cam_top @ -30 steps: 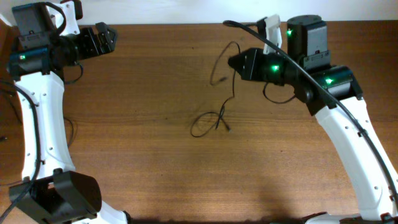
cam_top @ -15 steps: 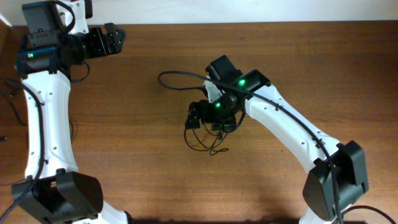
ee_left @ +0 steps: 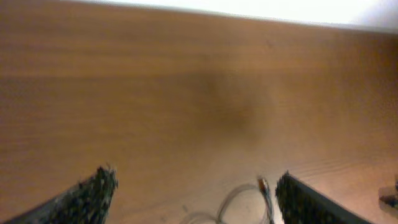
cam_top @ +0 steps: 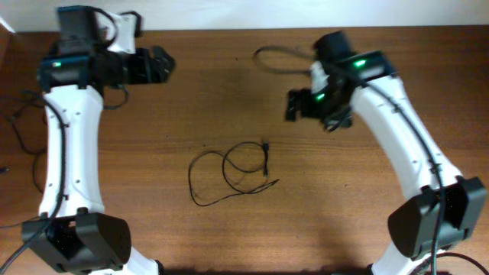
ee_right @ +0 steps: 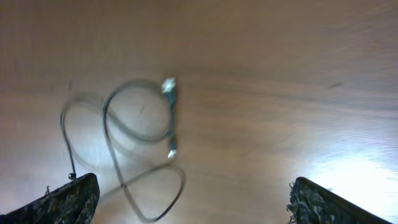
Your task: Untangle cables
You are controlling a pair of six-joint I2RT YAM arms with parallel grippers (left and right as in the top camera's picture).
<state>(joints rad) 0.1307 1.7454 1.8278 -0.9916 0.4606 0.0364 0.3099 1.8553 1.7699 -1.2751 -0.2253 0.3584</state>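
The cables (cam_top: 265,156) lie as loose thin black loops on the wooden table (cam_top: 153,214), a little below its middle, with a small plug end (cam_top: 265,145) at the upper right. My right gripper (cam_top: 294,105) hovers up and to the right of them, open and holding nothing. In the right wrist view the loops (ee_right: 124,124) and a plug (ee_right: 169,85) show blurred between and beyond its fingers (ee_right: 74,196). My left gripper (cam_top: 162,65) is open near the table's far left, well away from the cables. Its wrist view catches a loop and a plug (ee_left: 262,183) by the right finger (ee_left: 298,199).
Dark cords (cam_top: 23,137) lie near the table's left edge beside the left arm. A thick black arm cable (cam_top: 275,55) arcs over the far middle of the table. The table's back edge meets a white wall (cam_top: 229,11).
My right arm dropped onto the cables in the middle, then let go and pulled back up and right. The cables now lie lower left in wider loops. My left arm swung rightwards.
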